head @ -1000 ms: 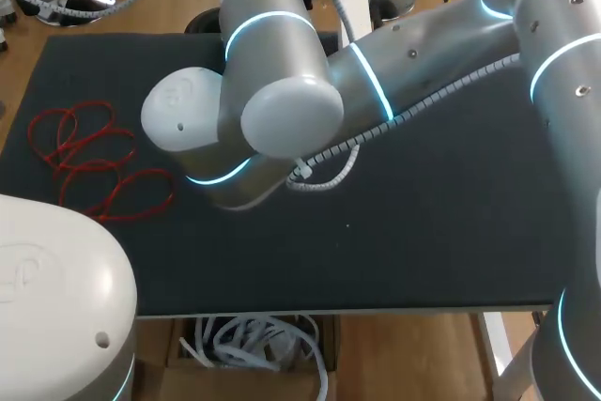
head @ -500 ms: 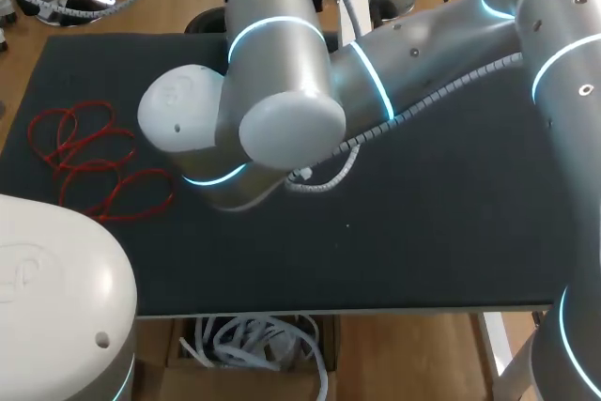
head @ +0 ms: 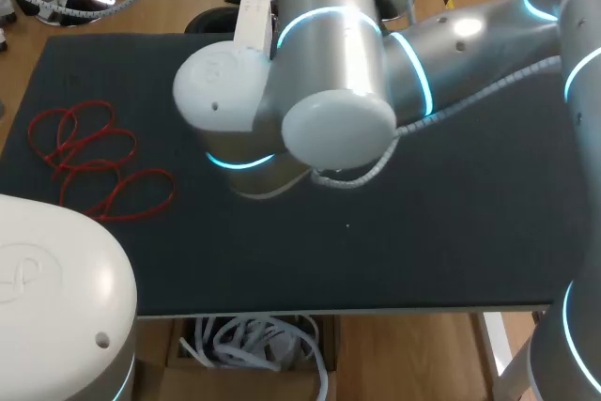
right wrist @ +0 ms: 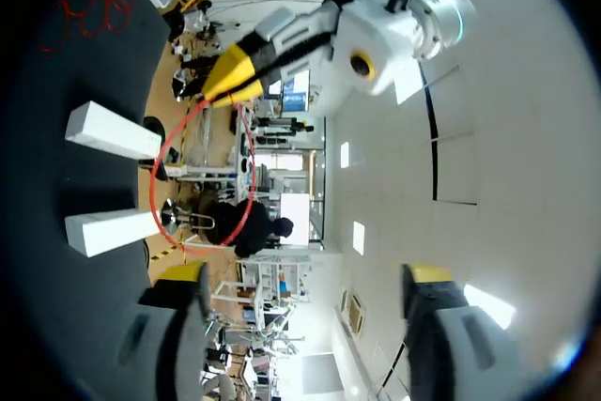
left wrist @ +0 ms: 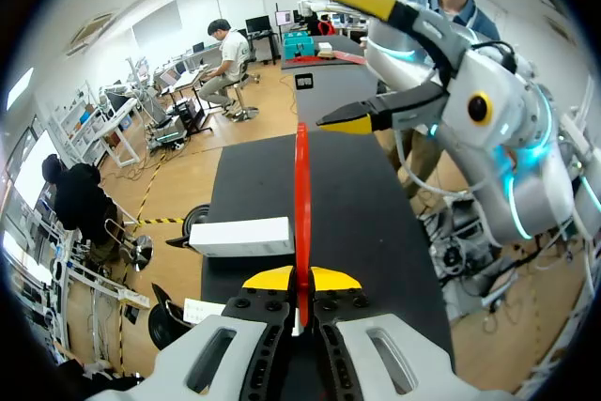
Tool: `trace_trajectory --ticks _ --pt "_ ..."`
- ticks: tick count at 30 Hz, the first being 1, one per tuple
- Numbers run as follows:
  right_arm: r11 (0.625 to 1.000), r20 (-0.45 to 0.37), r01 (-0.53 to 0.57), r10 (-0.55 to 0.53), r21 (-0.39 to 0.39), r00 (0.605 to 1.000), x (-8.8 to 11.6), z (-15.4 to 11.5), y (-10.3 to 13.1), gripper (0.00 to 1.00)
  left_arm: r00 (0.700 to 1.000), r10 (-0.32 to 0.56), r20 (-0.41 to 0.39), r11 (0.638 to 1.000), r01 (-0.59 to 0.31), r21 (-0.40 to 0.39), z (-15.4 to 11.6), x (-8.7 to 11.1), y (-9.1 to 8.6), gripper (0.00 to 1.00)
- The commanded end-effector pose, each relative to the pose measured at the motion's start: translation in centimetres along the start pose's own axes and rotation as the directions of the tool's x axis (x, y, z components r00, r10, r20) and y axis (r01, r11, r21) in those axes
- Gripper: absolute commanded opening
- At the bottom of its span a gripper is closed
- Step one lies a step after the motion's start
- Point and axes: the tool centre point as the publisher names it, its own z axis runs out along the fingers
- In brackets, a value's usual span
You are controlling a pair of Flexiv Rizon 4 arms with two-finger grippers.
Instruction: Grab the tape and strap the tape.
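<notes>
Red strap loop [left wrist: 301, 204] clamped edge-on between left gripper [left wrist: 301, 279] tips, over table [head: 423, 251]. Right gripper [left wrist: 329, 58] ahead, fingers spread wide, off loop. Spare red loops [head: 89, 157] lying on table's left.

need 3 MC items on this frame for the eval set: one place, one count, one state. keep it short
1. In the head view, where on the table do the spare red loops lie?
A) its left part
B) its right part
C) its near middle

2. How many white boxes does the right wrist view show on the table?
A) one
B) two
C) four

3. What state are the left jaws in?
A) open and empty
B) shut on a white box
C) shut on a red loop

Key:
1 A: the pile sits near the table's left edge.
2 B: two boxes lie apart on the dark mat.
3 C: in the left wrist view both yellow tips pinch the loop between them.
</notes>
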Motion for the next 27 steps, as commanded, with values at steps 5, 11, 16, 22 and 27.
trace_trajectory --ticks 5,11,16,22,27 --pt "0.999 -0.003 0.004 -0.004 0.036 1.0 -0.4 2.7 -6.4 1.0 1.0 -0.002 -0.001 1.0 0.002 -0.004 -0.1 0.0 0.0 0.0" --pt "0.998 0.003 -0.005 0.005 0.059 1.0 -0.9 4.9 -9.5 1.0 1.0 -0.002 -0.001 1.0 0.002 -0.004 -0.1 0.0 0.0 0.0" --pt "0.997 0.008 0.009 -0.01 0.073 1.0 -1.1 6.2 -11.4 1.0 1.0 -0.002 -0.001 1.0 0.002 -0.004 -0.1 0.0 0.0 0.0" --pt "0.997 0.004 0.018 -0.019 0.075 1.0 -1.2 6.5 -12.0 1.0 1.0 -0.002 -0.001 1.0 0.002 -0.004 -0.1 0.0 0.0 0.0" --pt "0.997 -0.006 0.044 -0.044 0.065 0.999 -1.1 6.5 -12.0 1.0 1.0 -0.002 -0.001 1.0 0.002 -0.004 -0.1 0.0 0.0 0.0"
